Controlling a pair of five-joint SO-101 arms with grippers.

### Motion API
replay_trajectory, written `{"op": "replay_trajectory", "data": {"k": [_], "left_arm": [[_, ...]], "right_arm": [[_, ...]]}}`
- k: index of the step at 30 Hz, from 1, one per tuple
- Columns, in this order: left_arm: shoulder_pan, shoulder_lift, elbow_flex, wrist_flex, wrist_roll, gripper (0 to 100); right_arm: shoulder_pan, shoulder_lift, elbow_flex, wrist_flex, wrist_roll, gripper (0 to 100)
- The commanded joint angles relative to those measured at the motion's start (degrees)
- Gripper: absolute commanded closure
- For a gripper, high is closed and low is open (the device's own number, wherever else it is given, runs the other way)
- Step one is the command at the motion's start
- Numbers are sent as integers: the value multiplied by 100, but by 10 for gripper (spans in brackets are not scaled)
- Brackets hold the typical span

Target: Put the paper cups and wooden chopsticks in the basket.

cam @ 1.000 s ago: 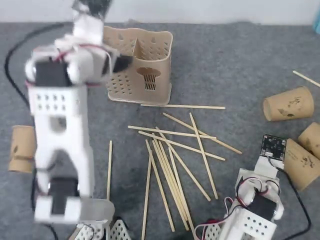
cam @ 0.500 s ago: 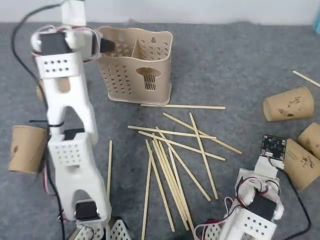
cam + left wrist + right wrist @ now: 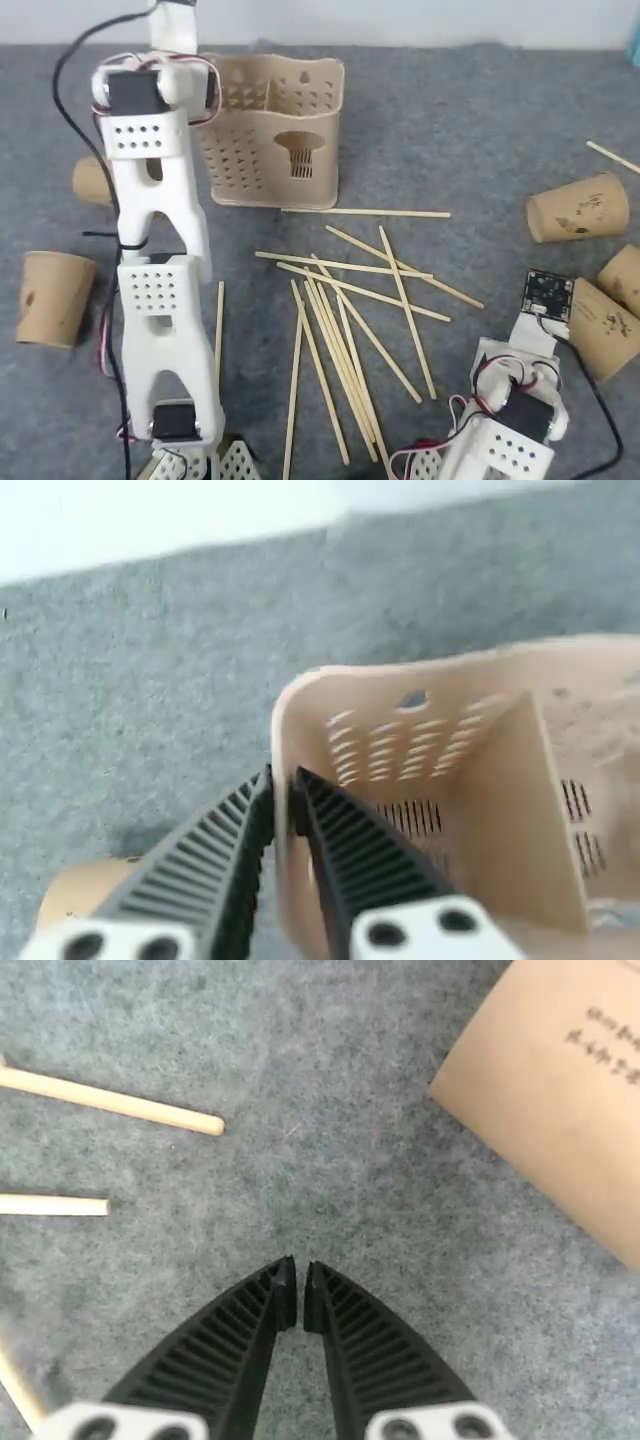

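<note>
0 items in the basket [image 3: 290,150] as far as I can see: the divider splits it into 2 compartments, and the part of the inside that shows in the left wrist view is bare.

Left gripper [image 3: 285,780] is closed on the basket's left wall, 1 jaw inside and 1 outside the rim. My read is that it's steadying or repositioning the basket rather than loading it, since nothing else is in the jaws. The basket may be tipped a bit, can't tell for sure.

Right gripper [image 3: 297,1282] is closed on nothing, low over the desk [image 3: 450,120], well right of the basket and nearer the arm bases. Looks parked to me.

Paper cups are all out on the desk, lying on their sides:
- 2 left of the basket: near cup [image 3: 93,180] just beside the left arm [image 3: 155,250], outer cup [image 3: 50,298] farther out.
- 3 well right of the basket: first right cup [image 3: 578,208], edge cup [image 3: 625,275], low cup [image 3: 600,325].

Chopstick pile [image 3: 340,330] lies scattered in front of the basket. 1 loose chopstick [image 3: 365,212] sits just in front of its base, and 1 stray chopstick [image 3: 612,157] is far right.
</note>
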Motion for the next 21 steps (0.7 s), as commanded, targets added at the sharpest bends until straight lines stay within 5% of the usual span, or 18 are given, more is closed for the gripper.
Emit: {"op": "replay_trajectory", "data": {"k": [1, 9, 21], "left_arm": [[176, -62, -585, 167, 932, 989], [334, 0, -822, 70, 2224, 989], [316, 1204, -875, -800, 2259, 989]], "right_arm": [[84, -101, -211, -110, 62, 969], [84, -101, -211, -110, 70, 969], [92, -101, -220, -101, 79, 969]]}}
